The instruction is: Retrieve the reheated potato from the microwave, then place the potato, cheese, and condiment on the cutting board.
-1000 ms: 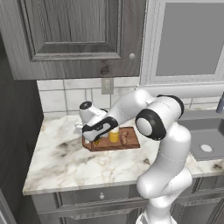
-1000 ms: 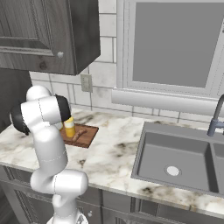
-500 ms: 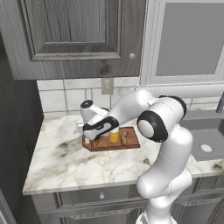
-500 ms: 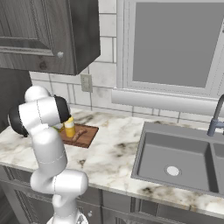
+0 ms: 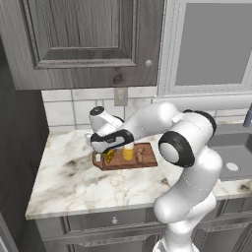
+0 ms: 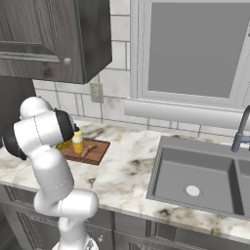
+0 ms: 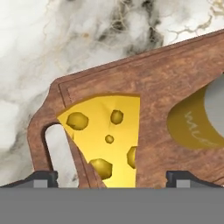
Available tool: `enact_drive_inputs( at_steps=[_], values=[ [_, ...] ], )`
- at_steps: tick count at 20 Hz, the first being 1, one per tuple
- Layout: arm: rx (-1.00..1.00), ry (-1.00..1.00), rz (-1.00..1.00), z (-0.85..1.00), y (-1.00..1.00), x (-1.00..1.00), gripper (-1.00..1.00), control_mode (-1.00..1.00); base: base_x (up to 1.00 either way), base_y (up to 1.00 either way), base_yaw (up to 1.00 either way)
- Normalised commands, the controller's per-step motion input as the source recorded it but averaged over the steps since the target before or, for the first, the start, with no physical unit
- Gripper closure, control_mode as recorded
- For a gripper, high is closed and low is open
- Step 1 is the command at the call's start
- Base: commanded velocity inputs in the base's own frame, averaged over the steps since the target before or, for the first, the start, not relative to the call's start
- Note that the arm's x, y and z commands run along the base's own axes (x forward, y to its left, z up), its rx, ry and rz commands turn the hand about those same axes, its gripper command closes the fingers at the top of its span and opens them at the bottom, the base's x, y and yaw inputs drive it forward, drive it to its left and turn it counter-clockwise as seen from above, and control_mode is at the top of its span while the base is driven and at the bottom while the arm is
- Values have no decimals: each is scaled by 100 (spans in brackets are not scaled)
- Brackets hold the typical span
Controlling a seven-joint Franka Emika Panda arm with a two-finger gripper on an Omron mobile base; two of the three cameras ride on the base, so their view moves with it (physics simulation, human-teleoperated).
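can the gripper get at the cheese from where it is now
Probably yes: the gripper hangs open right over the cheese on the cutting board, fingers on either side, nothing between them.

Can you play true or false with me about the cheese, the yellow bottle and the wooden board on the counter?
1. The cheese lies on the cutting board. True.
2. The condiment has tipped over onto the marble counter. False: it stands upright on the board.
3. The potato is on the board, beside the bottle. True.
4. The gripper is squeezing the cheese tight. False: its fingers stand wide apart, open, on either side of the wedge.
5. The cutting board sits inside the sink. False: it lies on the counter, well away from the sink.
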Motion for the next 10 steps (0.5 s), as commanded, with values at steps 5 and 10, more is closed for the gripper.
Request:
enact_drive_inputs(
  at_steps=[5, 10],
  values=[
    [0, 9, 0, 22, 0, -21, -100, -100, 0, 0, 0],
    [2, 7, 0, 24, -25, -42, -100, -100, 0, 0, 0]
  ],
)
